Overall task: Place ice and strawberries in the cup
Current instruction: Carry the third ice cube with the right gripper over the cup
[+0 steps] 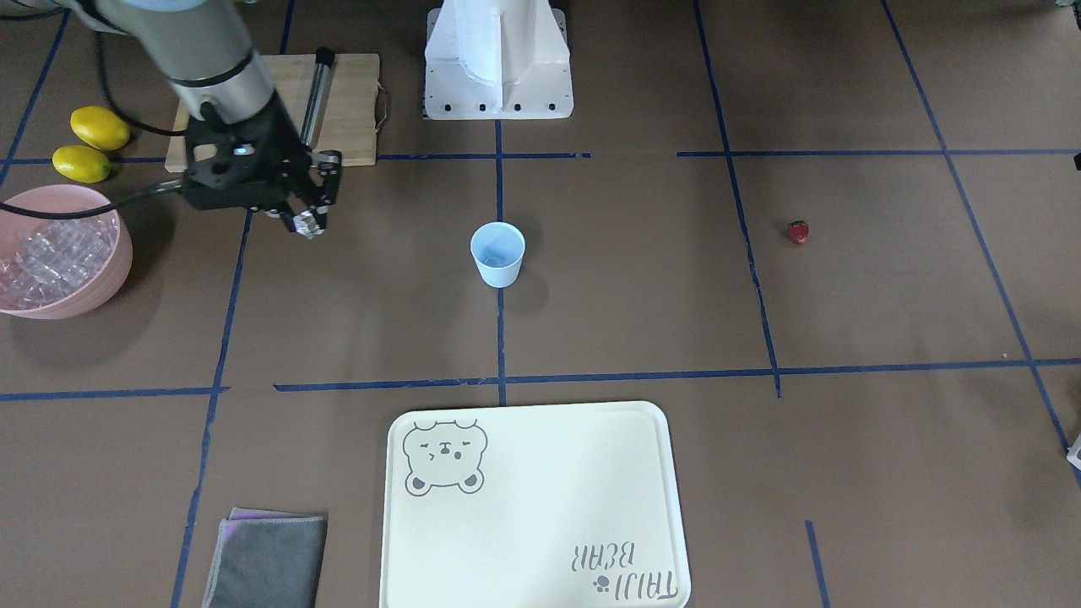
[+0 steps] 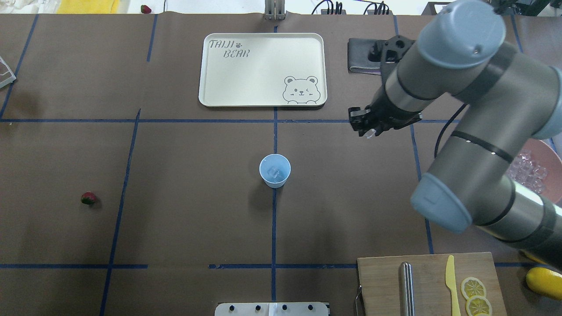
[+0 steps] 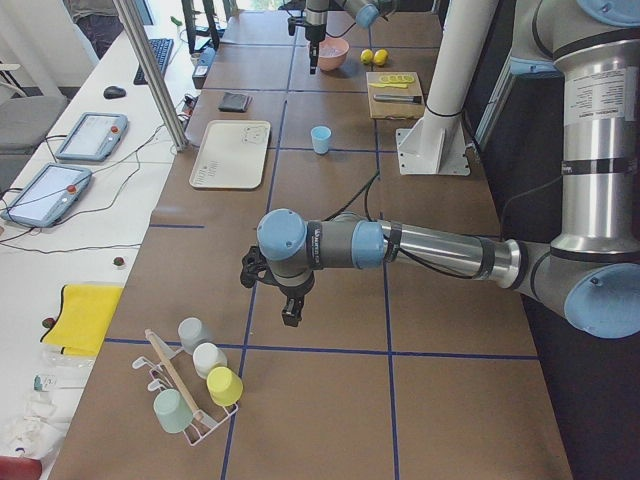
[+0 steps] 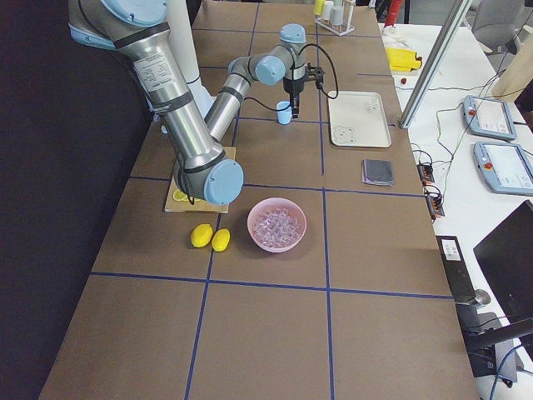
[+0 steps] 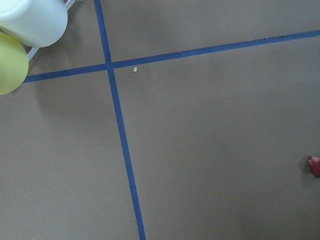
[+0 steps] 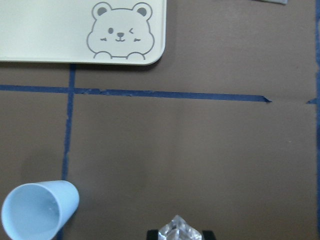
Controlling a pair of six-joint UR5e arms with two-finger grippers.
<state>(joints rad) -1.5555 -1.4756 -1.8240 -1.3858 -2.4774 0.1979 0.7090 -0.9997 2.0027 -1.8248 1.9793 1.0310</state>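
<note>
The pale-blue cup [image 1: 497, 253] stands upright at the table's middle, and in the overhead view the cup [image 2: 275, 170] has a clear ice cube [image 2: 274, 173] inside. My right gripper [image 1: 308, 221] hangs above the table between the pink bowl and the cup, shut on another ice cube [image 6: 179, 231]. The cup [image 6: 37, 210] lies well to one side of it. A small red strawberry [image 1: 798, 231] lies alone on the cup's other side. The strawberry [image 5: 315, 165] shows at the left wrist view's right edge. My left gripper [image 3: 290, 316] hovers over the table's far left end; I cannot tell whether it is open.
A pink bowl [image 1: 122, 262] full of ice [image 1: 51, 257] sits beside two lemons [image 1: 100, 127]. A cutting board [image 2: 430, 285] holds a knife and lemon slices. A cream tray [image 1: 532, 507] and a grey cloth [image 1: 266, 561] lie beyond the cup. A rack of cups [image 3: 195, 385] stands near my left gripper.
</note>
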